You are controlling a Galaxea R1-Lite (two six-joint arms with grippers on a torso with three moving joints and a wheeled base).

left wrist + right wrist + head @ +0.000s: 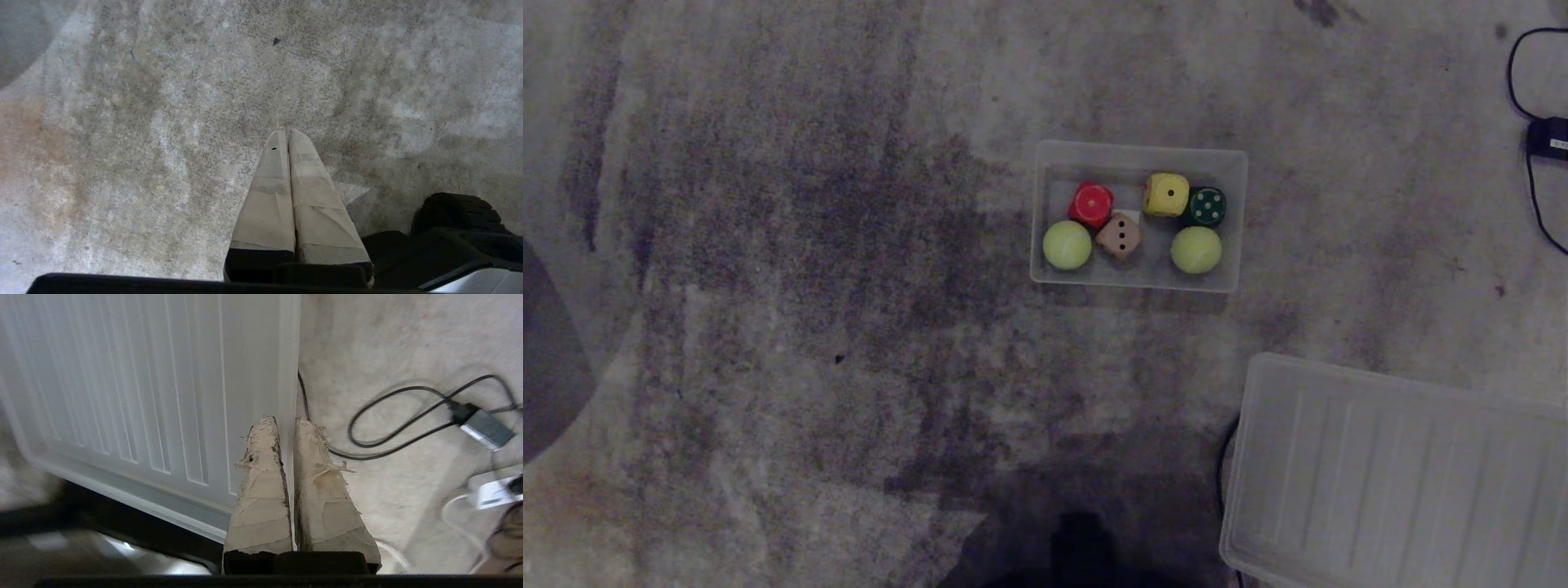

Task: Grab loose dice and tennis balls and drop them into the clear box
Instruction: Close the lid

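While inside the clear box [1045, 163]: four dice [1165, 194], two tennis balls [1067, 245].

Left gripper [288, 134] closed, empty; right gripper [286, 422] closed, holding a clear lid.

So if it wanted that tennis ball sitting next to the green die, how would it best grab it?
From straight above, fingers closing across the tennis ball along the box's length. The green die crowds its far side and the clear box wall hugs its near side, while its left flank looks free and its right has a little room.
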